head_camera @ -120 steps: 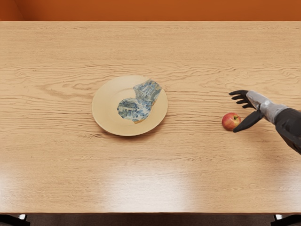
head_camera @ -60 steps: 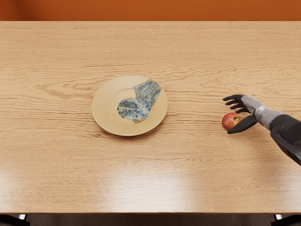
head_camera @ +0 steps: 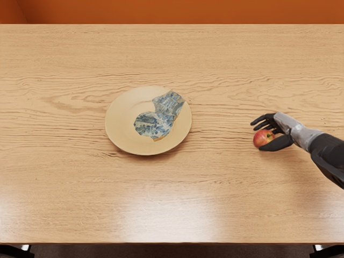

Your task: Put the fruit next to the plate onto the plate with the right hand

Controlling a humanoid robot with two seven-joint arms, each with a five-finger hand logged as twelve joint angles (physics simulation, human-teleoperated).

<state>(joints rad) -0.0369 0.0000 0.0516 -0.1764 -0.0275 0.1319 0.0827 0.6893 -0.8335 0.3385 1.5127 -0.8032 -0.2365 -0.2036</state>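
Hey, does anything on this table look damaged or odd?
The plate has a ragged blue-patterned patch over its right half, reaching the rim, like a broken or mismatched surface; which, I cannot tell. The apple looks intact, with the right hand cupped around it.

Pale wood counter (head_camera: 80, 188) with wavy brown grain. Tan plate (head_camera: 115, 126) bearing a mottled blue-and-white patch (head_camera: 158, 118). Red apple (head_camera: 262, 138). Right hand (head_camera: 275, 130): black fingers (head_camera: 260, 119), grey wrist (head_camera: 303, 134). Orange wall (head_camera: 172, 11).

Bright, even light; pale glare on my near counter (head_camera: 161, 212), faint shadow under the plate (head_camera: 119, 122), all sharp.
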